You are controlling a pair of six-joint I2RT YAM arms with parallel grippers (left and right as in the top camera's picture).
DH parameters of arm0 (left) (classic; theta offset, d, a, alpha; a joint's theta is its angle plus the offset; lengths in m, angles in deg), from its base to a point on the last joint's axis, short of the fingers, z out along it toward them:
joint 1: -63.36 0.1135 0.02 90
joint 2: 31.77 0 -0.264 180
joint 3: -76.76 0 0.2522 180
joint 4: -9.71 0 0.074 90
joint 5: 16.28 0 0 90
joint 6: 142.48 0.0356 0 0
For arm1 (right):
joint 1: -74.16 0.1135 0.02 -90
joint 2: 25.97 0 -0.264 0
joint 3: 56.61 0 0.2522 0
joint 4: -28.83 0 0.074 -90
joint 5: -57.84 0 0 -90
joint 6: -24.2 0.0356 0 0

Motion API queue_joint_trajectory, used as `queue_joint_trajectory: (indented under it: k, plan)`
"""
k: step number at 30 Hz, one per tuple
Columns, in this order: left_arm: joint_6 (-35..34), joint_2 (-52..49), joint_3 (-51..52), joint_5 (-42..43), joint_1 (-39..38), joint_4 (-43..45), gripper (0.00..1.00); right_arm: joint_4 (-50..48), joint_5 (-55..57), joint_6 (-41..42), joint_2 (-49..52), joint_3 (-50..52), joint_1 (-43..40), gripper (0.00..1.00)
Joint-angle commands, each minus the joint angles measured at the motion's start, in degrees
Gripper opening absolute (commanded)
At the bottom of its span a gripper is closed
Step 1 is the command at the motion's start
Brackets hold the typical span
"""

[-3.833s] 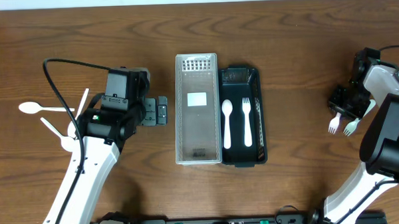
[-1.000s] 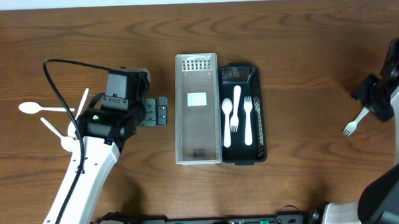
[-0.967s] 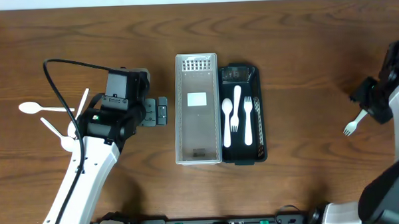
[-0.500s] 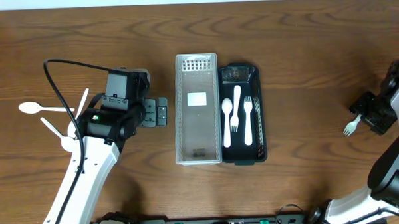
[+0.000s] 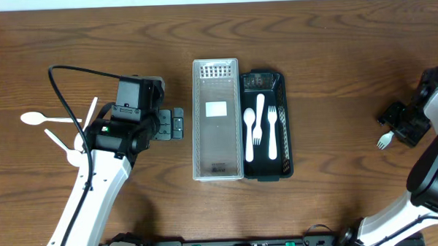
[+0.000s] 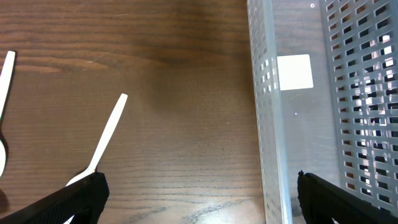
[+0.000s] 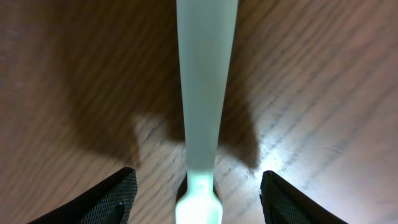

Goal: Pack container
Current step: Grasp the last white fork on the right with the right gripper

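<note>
Brown wood table [image 5: 333, 46] is filling every view, and a black tray [image 5: 262, 82] is sitting at its middle, holding three white utensils [image 5: 261, 129] side by side. A clear slotted box [image 5: 217, 119] is lying against the tray's left side. Only the overhead view is showing both arms: the left gripper [image 5: 171, 123] is hanging just left of the box, and the right gripper [image 5: 399, 124] is sitting far right of the tray, over a white fork [image 5: 385, 140] on the table. The left wrist camera is showing its jaws wide apart, framing wood, the box wall and a loose white handle [image 6: 107, 138]. The right wrist close-up is showing the fork's handle running between dark fingertips [image 7: 102, 198], jaws apart and wood showing on both sides; the tines are falling outside that view. Far left of the tray a white spoon [image 5: 35, 118] is lying beside other white pieces that the left arm is partly hiding.
</note>
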Motion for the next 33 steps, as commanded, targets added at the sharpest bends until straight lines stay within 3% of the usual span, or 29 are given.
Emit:
queue_joint_trajectory:
  k: [1, 5, 11, 15, 21, 27, 33]
  plan:
    - [-0.3, 0.2, -0.9, -0.5, 0.1, -0.2, 1.00, -0.2, -0.3, -1.3, 1.8, 0.2, -0.7, 0.67]
    - [-0.3, 0.2, -0.9, -0.5, 0.1, -0.2, 1.00, -0.2, -0.3, -1.3, 3.0, 0.2, -0.7, 0.63]
    - [-0.3, 0.2, -0.9, -0.5, 0.1, -0.2, 1.00, -0.1, -0.3, -1.3, 3.5, 0.2, -0.7, 0.26]
    - [-0.3, 0.2, -0.9, -0.5, 0.1, -0.2, 1.00, -0.2, -0.3, -1.3, 3.5, 0.2, -0.7, 0.21]
    - [-0.3, 0.2, -0.9, -0.5, 0.1, -0.2, 1.00, -0.2, -0.3, -1.3, 3.5, 0.0, -0.4, 0.02]
    - [-0.3, 0.2, -0.9, -0.5, 0.1, -0.6, 1.00, 3.8, -0.3, -1.3, 0.5, -2.9, 3.0, 0.01]
    - [-0.3, 0.2, -0.9, -0.5, 0.1, -0.7, 0.99, 8.5, -0.9, -1.3, -8.9, -10.3, 13.5, 0.01]
